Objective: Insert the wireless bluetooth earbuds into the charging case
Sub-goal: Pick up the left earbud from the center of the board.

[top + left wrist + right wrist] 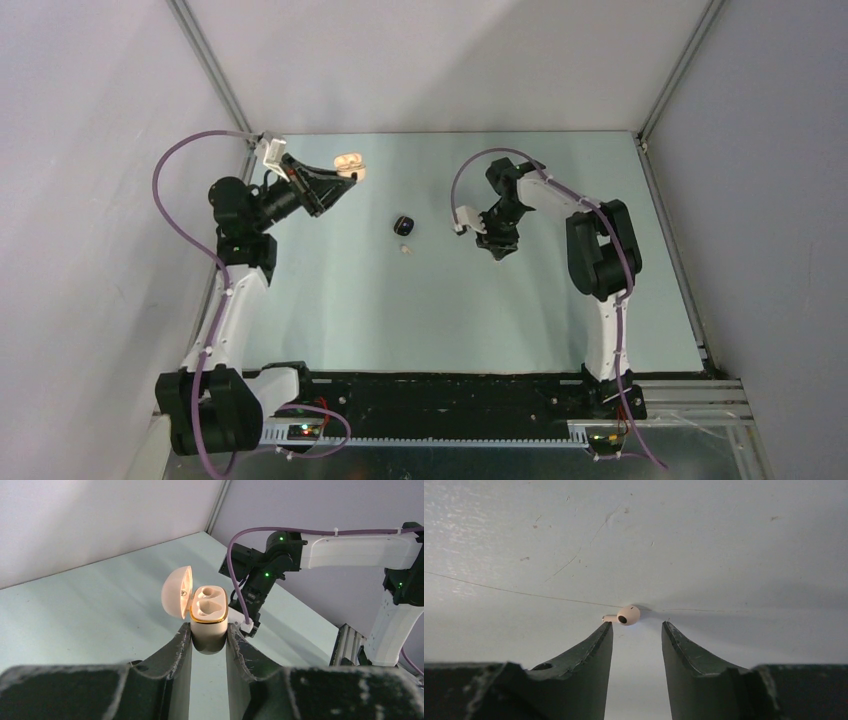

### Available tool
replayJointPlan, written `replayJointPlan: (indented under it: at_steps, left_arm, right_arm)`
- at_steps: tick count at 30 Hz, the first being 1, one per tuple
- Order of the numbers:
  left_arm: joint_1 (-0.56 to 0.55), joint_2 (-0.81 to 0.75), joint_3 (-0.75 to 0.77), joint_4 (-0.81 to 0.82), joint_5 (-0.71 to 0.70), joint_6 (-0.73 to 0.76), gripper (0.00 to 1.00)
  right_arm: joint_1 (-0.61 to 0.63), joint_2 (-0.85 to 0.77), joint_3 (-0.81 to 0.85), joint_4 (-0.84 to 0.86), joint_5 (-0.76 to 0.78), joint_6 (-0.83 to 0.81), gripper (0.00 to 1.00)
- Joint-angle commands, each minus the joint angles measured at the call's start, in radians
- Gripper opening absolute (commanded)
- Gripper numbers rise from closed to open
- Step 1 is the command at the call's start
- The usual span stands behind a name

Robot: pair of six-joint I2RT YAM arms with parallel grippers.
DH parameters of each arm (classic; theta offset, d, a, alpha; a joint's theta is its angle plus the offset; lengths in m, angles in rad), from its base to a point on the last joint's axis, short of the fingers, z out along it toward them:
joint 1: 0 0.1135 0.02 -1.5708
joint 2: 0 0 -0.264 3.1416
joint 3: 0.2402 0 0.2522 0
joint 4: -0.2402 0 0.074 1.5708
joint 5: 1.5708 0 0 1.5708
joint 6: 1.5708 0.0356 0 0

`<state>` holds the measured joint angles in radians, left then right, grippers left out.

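My left gripper (209, 634) is shut on the lower body of a cream charging case (209, 622) with a gold rim. It holds the case upright, with the lid (177, 591) hinged open to the left. Its wells hold no buds. In the top view this gripper (343, 181) and the case (348, 163) are at the back left. My right gripper (637, 625) is open and empty, and a cream earbud (627, 615) lies on the table just past its left fingertip. In the top view a pale earbud (406, 247) lies left of the right gripper (497, 248). The black earbuds are out of view.
A small black case (403, 224) sits mid-table, just behind the pale earbud. The right arm (320, 550) with its purple cable crosses the background of the left wrist view. Grey walls close in the table at the back and on both sides.
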<state>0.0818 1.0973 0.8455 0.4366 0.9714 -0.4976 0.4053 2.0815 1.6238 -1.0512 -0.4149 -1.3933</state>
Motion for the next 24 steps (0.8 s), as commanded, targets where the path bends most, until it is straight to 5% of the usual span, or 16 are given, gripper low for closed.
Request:
replayJointPlan:
  at_steps: [1, 10, 24]
  left_arm:
    - [0.007, -0.037, 0.029, -0.005, -0.001, 0.021, 0.00]
    - [0.009, -0.061, 0.017, -0.009, -0.054, 0.015, 0.00]
    - [0.009, -0.086, -0.002, -0.018, -0.066, -0.001, 0.00]
  right_arm:
    - [0.025, 0.016, 0.093, -0.119, 0.035, 0.104, 0.47]
    - [0.164, 0.038, 0.265, -0.168, 0.314, 0.674, 0.50]
    - [0.218, 0.224, 0.410, -0.283, 0.526, 0.878, 0.50]
